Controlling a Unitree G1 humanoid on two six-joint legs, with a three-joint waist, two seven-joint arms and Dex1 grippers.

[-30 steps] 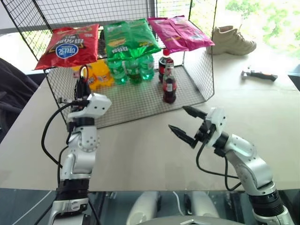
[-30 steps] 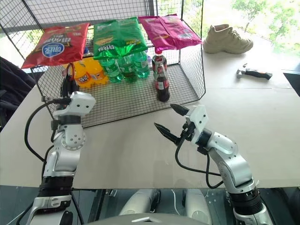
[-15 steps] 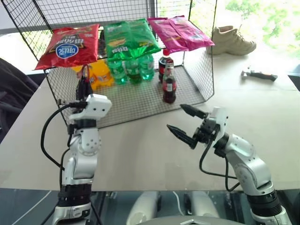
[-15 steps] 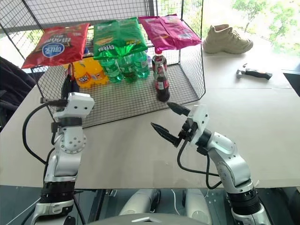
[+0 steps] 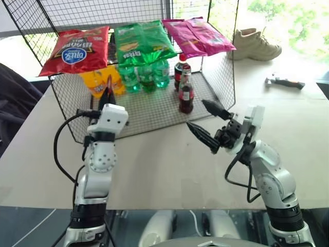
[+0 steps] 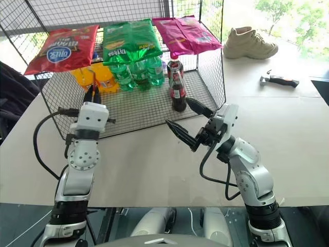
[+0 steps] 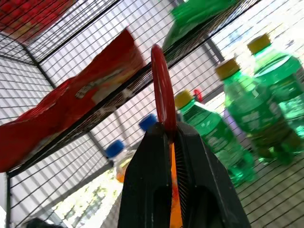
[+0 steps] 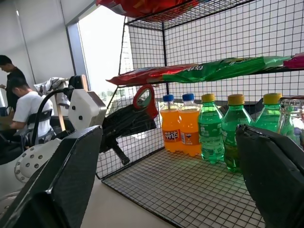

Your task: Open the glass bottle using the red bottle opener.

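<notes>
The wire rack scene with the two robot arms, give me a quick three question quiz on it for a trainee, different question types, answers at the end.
1. True or false: the left gripper is shut on the flat red bottle opener.
2. Multiple choice: the small clear-glass cola bottle stands A) on the black wire rack's lower shelf, B) between the right gripper's fingers, C) beside the beige shoe.
3. Fill in: the right gripper is ____, holding nothing.

Key: 1 true; 2 A; 3 open.
</notes>
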